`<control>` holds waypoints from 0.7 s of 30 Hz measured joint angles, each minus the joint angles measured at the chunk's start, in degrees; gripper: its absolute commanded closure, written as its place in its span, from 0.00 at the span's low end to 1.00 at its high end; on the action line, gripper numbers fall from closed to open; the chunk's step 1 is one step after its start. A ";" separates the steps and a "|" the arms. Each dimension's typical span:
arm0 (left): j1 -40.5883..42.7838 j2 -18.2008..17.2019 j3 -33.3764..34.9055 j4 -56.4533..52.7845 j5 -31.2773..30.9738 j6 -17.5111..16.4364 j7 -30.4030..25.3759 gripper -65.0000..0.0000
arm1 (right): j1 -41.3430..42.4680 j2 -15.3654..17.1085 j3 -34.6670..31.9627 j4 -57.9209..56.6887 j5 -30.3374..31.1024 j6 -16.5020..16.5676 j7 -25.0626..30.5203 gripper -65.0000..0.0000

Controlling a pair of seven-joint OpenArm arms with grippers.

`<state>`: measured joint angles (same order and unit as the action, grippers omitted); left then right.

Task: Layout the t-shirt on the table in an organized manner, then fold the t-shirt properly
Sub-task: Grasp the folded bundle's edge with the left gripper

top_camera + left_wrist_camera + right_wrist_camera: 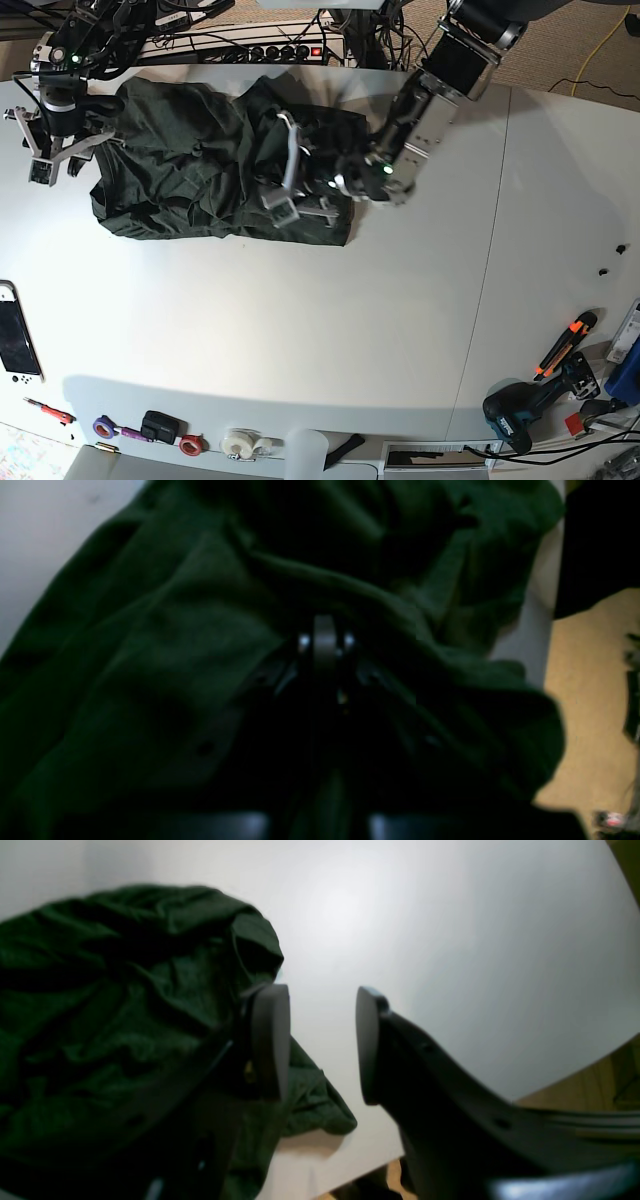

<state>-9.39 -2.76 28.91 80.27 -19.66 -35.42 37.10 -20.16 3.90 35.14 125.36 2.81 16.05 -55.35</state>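
The dark olive-green t-shirt lies bunched and wrinkled at the far left of the white table. My left gripper reaches in from the right over the shirt's right half. In the left wrist view, this gripper is shut, and folds of the t-shirt are pinched and draped around its tips. My right gripper hovers at the shirt's left edge. In the right wrist view, that gripper is open with bare table and part of the t-shirt showing between its fingers.
A power strip and cables run along the far edge. A handheld console lies at the left edge and tape rolls at the front edge. A drill and an orange-handled tool lie at the right. A thin seam crosses the table.
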 measured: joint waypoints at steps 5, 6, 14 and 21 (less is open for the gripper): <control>-0.02 2.19 4.76 -0.02 6.60 4.35 -1.49 1.00 | 0.00 0.02 0.00 0.00 0.02 0.02 0.07 0.66; -0.07 2.80 5.40 -0.02 6.56 4.42 -1.77 1.00 | 0.02 0.02 0.00 0.00 0.02 0.02 0.07 0.66; -0.94 8.76 6.27 -0.02 6.56 4.57 -2.73 1.00 | 0.00 0.02 0.00 0.00 0.02 0.02 0.07 0.66; -0.92 10.32 6.27 -0.02 -2.38 -4.52 -2.08 0.66 | 0.02 0.02 0.00 0.00 -1.40 0.02 1.27 0.66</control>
<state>-10.31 7.55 35.18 80.25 -22.04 -39.94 35.03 -20.14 3.92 35.14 125.36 1.41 16.08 -54.08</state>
